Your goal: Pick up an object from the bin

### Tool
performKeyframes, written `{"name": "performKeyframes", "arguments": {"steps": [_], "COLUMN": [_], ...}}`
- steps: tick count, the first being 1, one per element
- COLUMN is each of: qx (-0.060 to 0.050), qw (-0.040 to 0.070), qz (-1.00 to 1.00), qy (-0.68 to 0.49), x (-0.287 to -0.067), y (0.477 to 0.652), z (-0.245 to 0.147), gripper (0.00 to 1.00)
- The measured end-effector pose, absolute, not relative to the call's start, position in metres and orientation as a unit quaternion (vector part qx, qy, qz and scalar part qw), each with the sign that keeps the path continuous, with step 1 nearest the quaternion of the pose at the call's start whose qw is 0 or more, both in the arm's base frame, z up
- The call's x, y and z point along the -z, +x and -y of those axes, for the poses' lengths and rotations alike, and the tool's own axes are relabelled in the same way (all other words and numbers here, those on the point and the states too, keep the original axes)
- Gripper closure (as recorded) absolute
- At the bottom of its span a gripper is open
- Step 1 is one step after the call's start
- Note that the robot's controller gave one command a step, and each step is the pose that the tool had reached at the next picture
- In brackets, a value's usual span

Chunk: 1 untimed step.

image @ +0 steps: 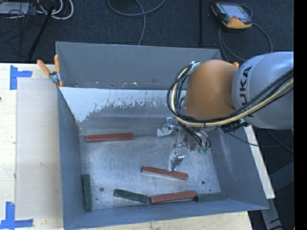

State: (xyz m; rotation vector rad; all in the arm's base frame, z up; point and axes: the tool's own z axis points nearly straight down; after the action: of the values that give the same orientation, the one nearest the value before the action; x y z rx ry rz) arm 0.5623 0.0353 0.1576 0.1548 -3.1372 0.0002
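Gripper (176,160): I see it just above the brown bar (164,173), right half.
Grip state: I cannot tell.
Tip: I'd straddle its narrow width, descend straight.

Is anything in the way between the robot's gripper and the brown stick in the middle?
No. The gripper hangs just over the middle brown stick, near its right end, and nothing visible lies between them.
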Motion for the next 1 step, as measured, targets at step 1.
{"name": "performKeyframes", "arguments": {"steps": [1], "qx": [0.000], "qw": [0.003], "qz": [0.996], "qy": [0.087], "x": [-0.1687], "y": [0.5685], "z": [-0.0261], "gripper": [0.00]}}
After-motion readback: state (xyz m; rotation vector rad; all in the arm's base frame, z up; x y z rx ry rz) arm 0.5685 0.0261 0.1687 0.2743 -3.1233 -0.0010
